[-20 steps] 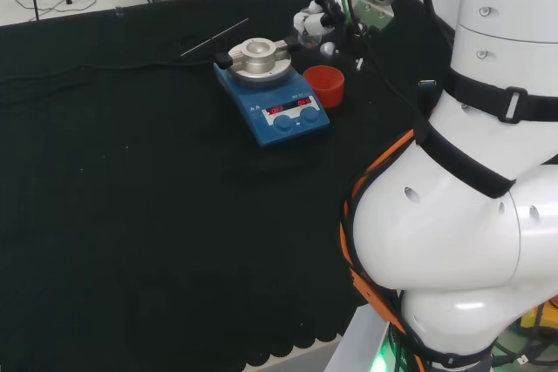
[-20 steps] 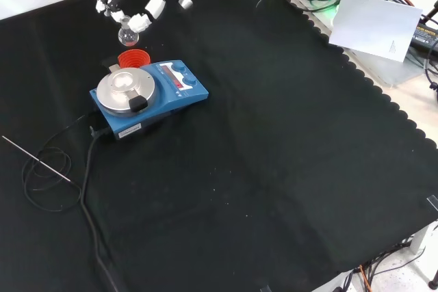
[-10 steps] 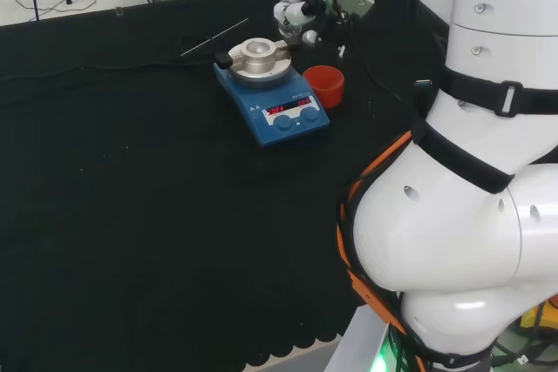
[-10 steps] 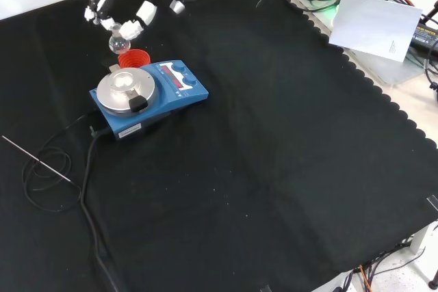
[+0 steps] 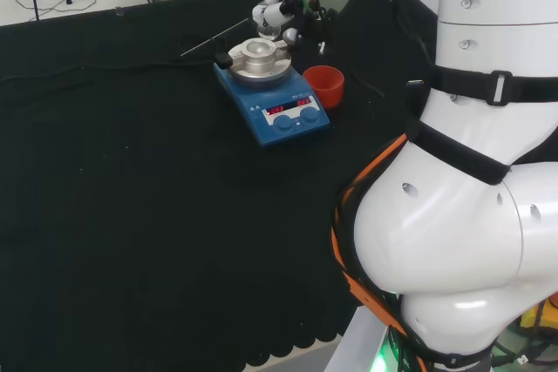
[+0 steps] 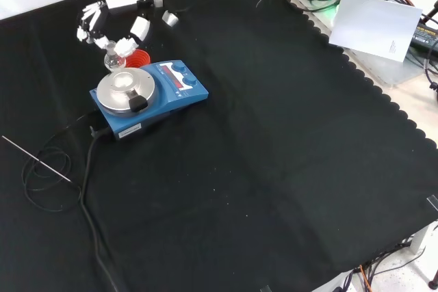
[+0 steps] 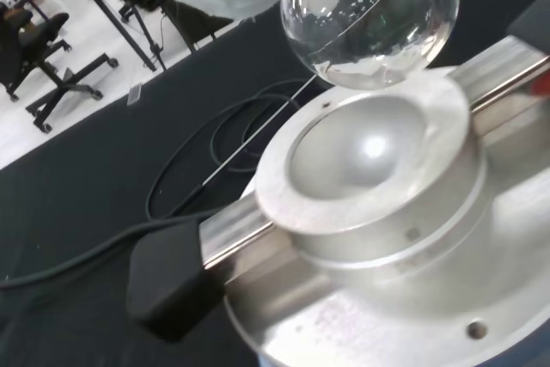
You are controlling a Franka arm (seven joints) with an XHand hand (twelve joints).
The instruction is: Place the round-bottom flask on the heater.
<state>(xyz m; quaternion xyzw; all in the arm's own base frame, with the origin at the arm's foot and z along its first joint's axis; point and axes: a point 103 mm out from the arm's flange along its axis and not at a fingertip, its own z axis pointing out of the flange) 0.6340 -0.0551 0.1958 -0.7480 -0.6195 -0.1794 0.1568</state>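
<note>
**One flask held over the heater's rim**

One clear round-bottom flask (image 7: pixel 369 19) hangs in your hand (image 6: pixel 113 22), whose fingers (image 6: pixel 87 18) and thumb curl round its neck. In your front view the bulb (image 6: pixel 113 61) sits just above the far edge of the heater (image 6: pixel 147 94), touching nothing you can see. Your wrist view puts the bulb close over the rim of the metal bowl (image 7: pixel 369 148) on top of the heater, off to one side of the hollow and not seated in it. You cannot tell from any view whether the glass touches the rim.

Your heater is a blue box with a round silver top, two knobs and a lit red display on its front face. A red stand (image 5: pixel 324 84) stands on the cloth just beside it, to its right in your head view and behind it in your front view, partly hidden by the flask and hand. A black cable (image 6: pixel 61 169) runs off the heater's left side in your front view and loops across the cloth, and a thin metal rod (image 6: pixel 34 158) lies over the loops.

Your head view shows the hand (image 5: pixel 281 10) at the heater's far edge, just past the silver top.
</note>
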